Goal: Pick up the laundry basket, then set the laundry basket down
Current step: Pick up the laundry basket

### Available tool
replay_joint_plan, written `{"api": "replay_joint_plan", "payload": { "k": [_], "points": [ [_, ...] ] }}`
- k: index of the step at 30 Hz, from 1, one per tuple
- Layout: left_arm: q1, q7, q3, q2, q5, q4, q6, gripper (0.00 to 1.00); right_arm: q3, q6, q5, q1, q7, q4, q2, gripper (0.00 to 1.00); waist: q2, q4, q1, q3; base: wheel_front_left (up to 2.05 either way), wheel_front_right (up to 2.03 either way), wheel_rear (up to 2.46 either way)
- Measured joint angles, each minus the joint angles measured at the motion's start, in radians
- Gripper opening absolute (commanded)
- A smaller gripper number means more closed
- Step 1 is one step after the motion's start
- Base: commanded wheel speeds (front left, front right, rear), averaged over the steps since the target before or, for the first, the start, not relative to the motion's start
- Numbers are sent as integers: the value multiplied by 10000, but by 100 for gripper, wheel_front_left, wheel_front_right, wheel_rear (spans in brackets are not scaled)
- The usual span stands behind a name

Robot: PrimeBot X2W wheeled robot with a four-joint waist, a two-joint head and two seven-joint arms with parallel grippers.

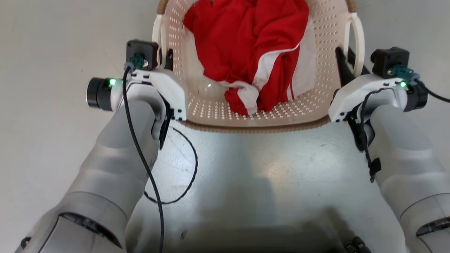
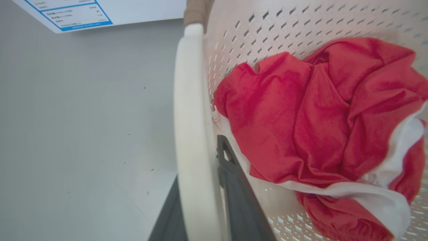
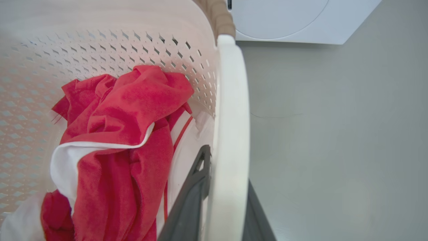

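The laundry basket (image 1: 327,38) is sitting straight ahead over the grey floor (image 1: 246,168), squarely between the two forearms, its brown rim nearest the robot. Whether it is resting on the floor or hanging just off it, I cannot tell. A crumpled red garment with white trim (image 1: 246,38) is lying heaped inside, against the perforated bottom and walls.

The left gripper (image 1: 165,58) is clenching the basket's left handle (image 2: 190,117). In the left wrist view one dark finger (image 2: 234,187) is pressing the handle from the inside, next to the red cloth, and the other is pressing from the outside, floor side. The right gripper (image 1: 351,65) is doing the same on the right handle (image 3: 230,117): one finger (image 3: 190,201) inside the basket, one outside, the white bar pinched between them.

Beyond the basket's far end a white appliance (image 3: 284,20) is standing on the floor, and in the left wrist view a white panel with a blue-framed label (image 2: 83,13) is showing at the top corner. A black cable (image 1: 190,168) is looping below the left wrist.
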Motion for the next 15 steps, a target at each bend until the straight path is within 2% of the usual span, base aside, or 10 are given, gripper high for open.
{"api": "replay_joint_plan", "payload": {
  "k": [7, 15],
  "points": [
    [773, 0, -176, 19, -240, 441, -33, 0, 606, 0, 173, 226, 17, 732, 297, 0, 0, -262, 0, -896, 0, 0, 0],
    [2151, 58, -224, -13, -717, 752, -211, 0, 1501, 0, 742, 1265, 257, 1131, 518, 0, 0, -602, 0, -2532, 0, 0, 0]
  ]
}}
